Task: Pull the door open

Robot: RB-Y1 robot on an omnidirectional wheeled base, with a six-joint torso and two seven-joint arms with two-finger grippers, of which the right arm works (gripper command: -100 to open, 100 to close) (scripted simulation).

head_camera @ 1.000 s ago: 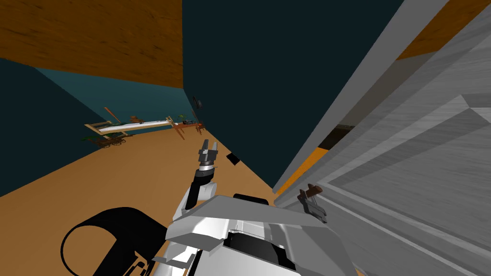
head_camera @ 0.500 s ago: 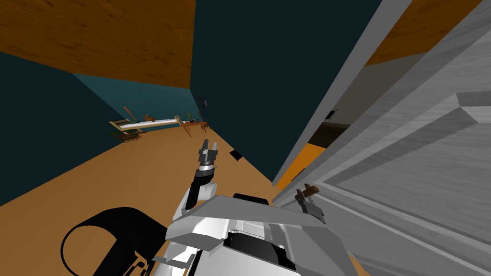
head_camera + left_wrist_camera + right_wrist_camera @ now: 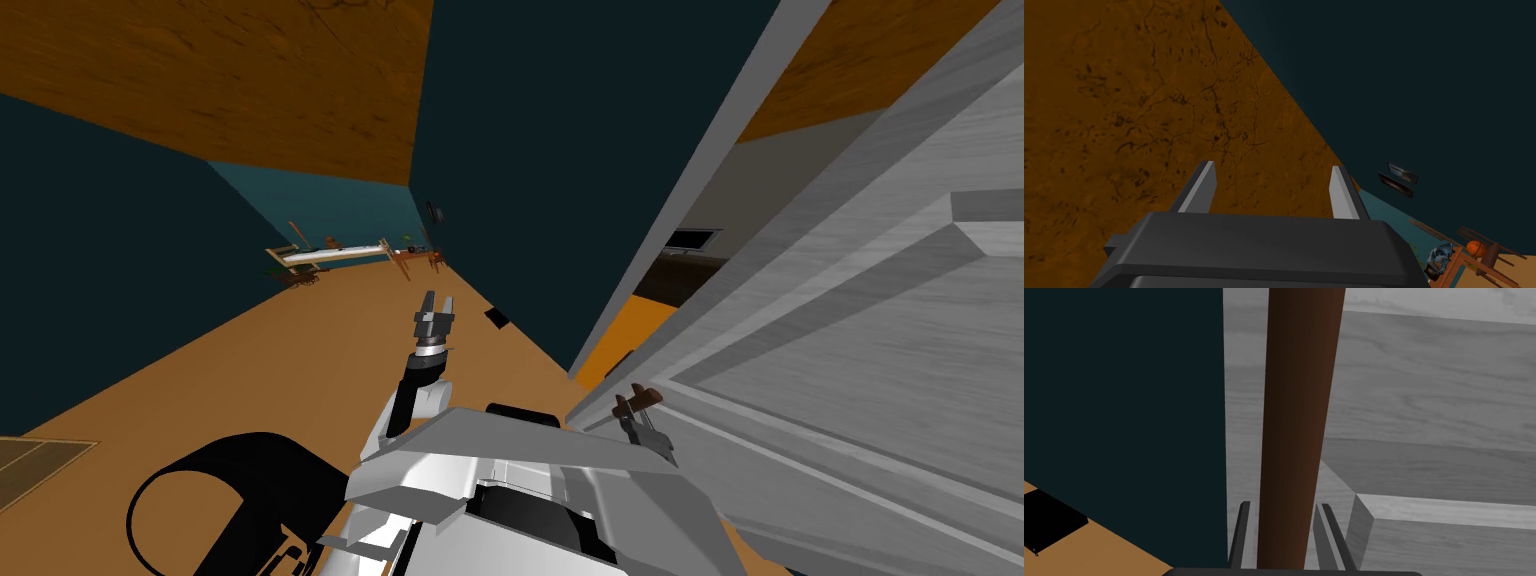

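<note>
Hanging out over the tan floor in front of me, the left gripper is idle, its two fingers spread wide with nothing between them. To its right the dark teal wall runs up to the grey door frame. Between that frame and the door's free edge a wedge of gap shows orange flooring beyond, so I judge the door partly open with more swing to go. Right of the gap, the right gripper is clamped on the brown bar handle, one finger pressed to each side of it, the bar seated deep toward the dark gripper body. The handle stands off the grey panelled door, which rises close on my right. The likeliest trouble is the fingers sliding along the smooth round bar, or twisting off it, if the pull runs straight back while the door sweeps an arc. A second risk is the door's free edge swinging into me, since I stand close inside its path; that would stall the swing and load the grasp unless the base gives way.
</note>
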